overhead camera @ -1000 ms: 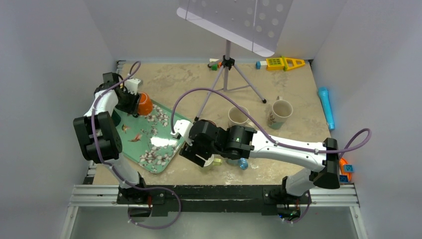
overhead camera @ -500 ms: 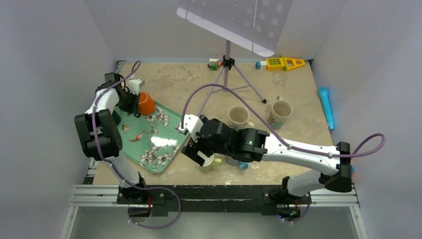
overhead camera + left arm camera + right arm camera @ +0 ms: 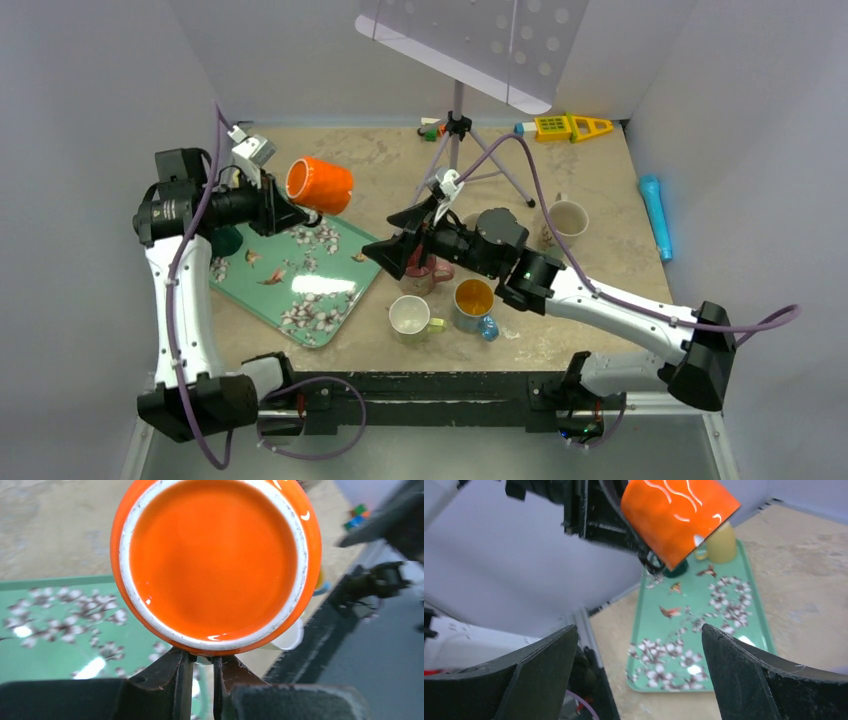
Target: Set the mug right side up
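The orange mug [image 3: 322,186] hangs in the air above the far end of the green flowered tray [image 3: 290,290], lying on its side. Its white-ringed base [image 3: 212,560] faces my left wrist and its mouth points right. My left gripper [image 3: 280,207] is shut on it at the lower edge, fingers [image 3: 172,672] pinched close under the base. My right gripper [image 3: 392,255] is open and empty, raised right of the tray and pointing left. In the right wrist view the mug [image 3: 679,515] shows up high beyond the wide-apart fingertips [image 3: 549,660].
A white mug [image 3: 411,316], a yellow-lined mug [image 3: 473,300] and a dark pink mug [image 3: 428,276] stand near the front. A beige mug [image 3: 566,222] stands right. A tripod stand [image 3: 457,150] rises at the back. A yellowish cup [image 3: 721,545] and a dark green object [image 3: 228,241] sit on the tray.
My left arm has lifted the orange mug off the tray's far corner, up and to the right. My right gripper has risen from beside the white mug and swung to face left.
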Available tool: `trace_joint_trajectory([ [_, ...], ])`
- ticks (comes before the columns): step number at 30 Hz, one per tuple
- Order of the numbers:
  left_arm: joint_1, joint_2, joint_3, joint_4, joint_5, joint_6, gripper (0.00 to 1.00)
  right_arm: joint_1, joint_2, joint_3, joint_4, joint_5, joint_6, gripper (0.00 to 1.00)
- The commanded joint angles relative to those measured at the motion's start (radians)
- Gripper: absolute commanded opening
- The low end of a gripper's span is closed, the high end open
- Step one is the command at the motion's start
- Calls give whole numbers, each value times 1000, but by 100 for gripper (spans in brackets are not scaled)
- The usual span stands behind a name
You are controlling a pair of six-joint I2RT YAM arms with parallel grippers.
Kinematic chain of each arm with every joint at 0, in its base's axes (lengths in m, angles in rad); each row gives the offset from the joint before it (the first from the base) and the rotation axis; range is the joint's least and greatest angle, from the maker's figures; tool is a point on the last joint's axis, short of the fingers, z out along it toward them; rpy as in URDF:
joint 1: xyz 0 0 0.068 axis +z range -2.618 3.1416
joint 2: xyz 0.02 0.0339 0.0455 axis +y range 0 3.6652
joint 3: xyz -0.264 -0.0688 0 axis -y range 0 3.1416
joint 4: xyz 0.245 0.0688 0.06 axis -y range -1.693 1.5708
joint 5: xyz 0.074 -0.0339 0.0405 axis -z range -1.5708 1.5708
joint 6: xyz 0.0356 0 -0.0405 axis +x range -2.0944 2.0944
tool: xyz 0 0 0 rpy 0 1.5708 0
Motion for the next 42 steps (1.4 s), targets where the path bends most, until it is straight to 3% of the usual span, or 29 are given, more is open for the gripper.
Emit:
trace_joint_trajectory([
  [1, -17, -99, 49, -117, 300, -84, 0, -9, 41, 0, 373, -121, 195, 98],
  [8, -58, -222, 48, -149, 417, -126, 0, -10, 144, 91, 493, -193, 255, 96],
  [12, -83, -258, 31, -160, 433, -129, 0, -11, 149, 74, 646, -228, 271, 85],
  [13, -95, -264, 19, -160, 433, -131, 0, -11, 143, 70, 675, -229, 265, 75],
  [15, -112, -265, 7, -185, 430, -92, 0, -11, 132, 69, 700, -226, 239, 34],
  [16, -113, -263, 7, -206, 422, -70, 0, -11, 129, 76, 683, -220, 229, 10],
  [17, -113, -261, 12, -224, 403, -42, 0, -12, 124, 92, 636, -213, 212, 0],
  [18, -114, -259, 19, -243, 374, -15, 19, -13, 118, 111, 564, -201, 187, 0],
  [20, -114, -256, 33, -255, 261, 28, 85, -13, 80, 146, 380, -150, 107, 0],
  [21, -112, -261, 32, -237, 176, 29, 98, -13, 58, 168, 255, -97, 64, 0],
  [26, -111, -312, -103, -34, -310, 16, 100, -13, -37, 303, -391, 318, -95, 0],
  [30, -110, -296, -200, 59, -514, 34, 100, -22, -103, 373, -817, 595, -7, 0],
  [34, -111, -258, -253, 106, -577, 49, 100, -59, -164, 398, -1165, 601, 169, 0],
  [36, -111, -243, -269, 136, -610, 50, 100, -96, -174, 372, -1255, 551, 225, 0],
  [39, -110, -224, -285, 175, -648, 52, 100, -210, -148, 310, -1333, 504, 245, 0],
  [42, -110, -208, -267, 162, -607, 49, 100, -363, -89, 252, -1300, 426, 167, 0],
])
